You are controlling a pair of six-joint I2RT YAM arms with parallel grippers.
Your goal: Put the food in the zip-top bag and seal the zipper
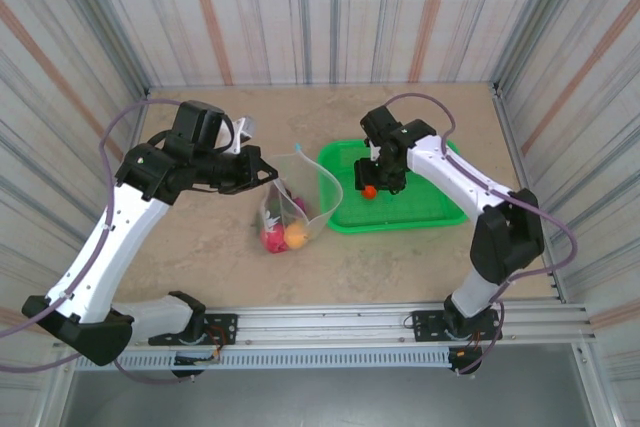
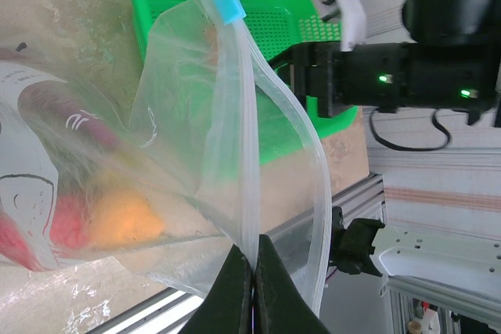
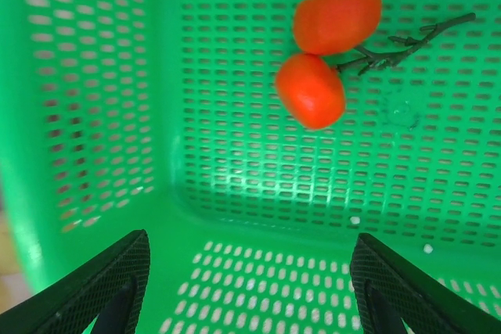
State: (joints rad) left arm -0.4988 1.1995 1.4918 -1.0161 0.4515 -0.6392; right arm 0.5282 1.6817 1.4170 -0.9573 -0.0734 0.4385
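Note:
The clear zip-top bag stands open on the table between the arms, with a red piece and an orange piece of food at its bottom. My left gripper is shut on one side of the whitish zipper, holding the mouth up. The light-blue slider sits at the strip's far end. My right gripper hangs open over the green basket, nothing between its fingers. Two orange-red food pieces on a dark stem lie on the basket floor ahead of it.
The green mesh basket sits right of the bag, its near wall close to my right fingers. Striped walls enclose the table on three sides. The metal rail runs along the near edge.

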